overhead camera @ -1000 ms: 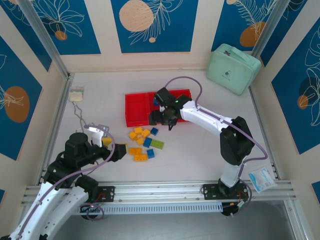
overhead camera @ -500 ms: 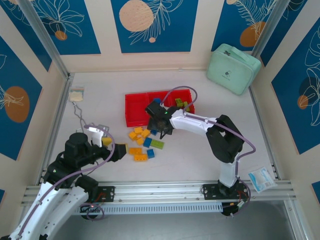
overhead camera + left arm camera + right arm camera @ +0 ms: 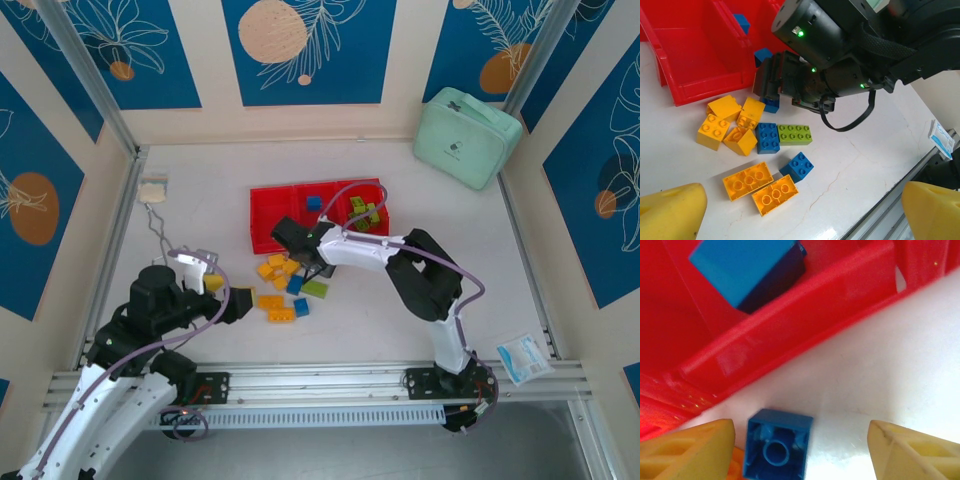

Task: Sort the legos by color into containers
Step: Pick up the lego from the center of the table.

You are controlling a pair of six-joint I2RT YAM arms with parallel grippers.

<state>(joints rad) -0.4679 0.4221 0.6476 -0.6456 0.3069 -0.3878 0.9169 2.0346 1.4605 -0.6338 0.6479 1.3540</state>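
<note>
Hovering wide open, my right claw (image 3: 801,447) straddled the upturned blue lego (image 3: 777,451), just outside the near wall of the red tray (image 3: 790,325).

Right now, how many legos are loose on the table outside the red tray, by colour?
Yellow-orange legos: 6
Blue legos: 3, one lying between the open fingers of the right gripper
Light green legos: 1
Total: 10
</note>
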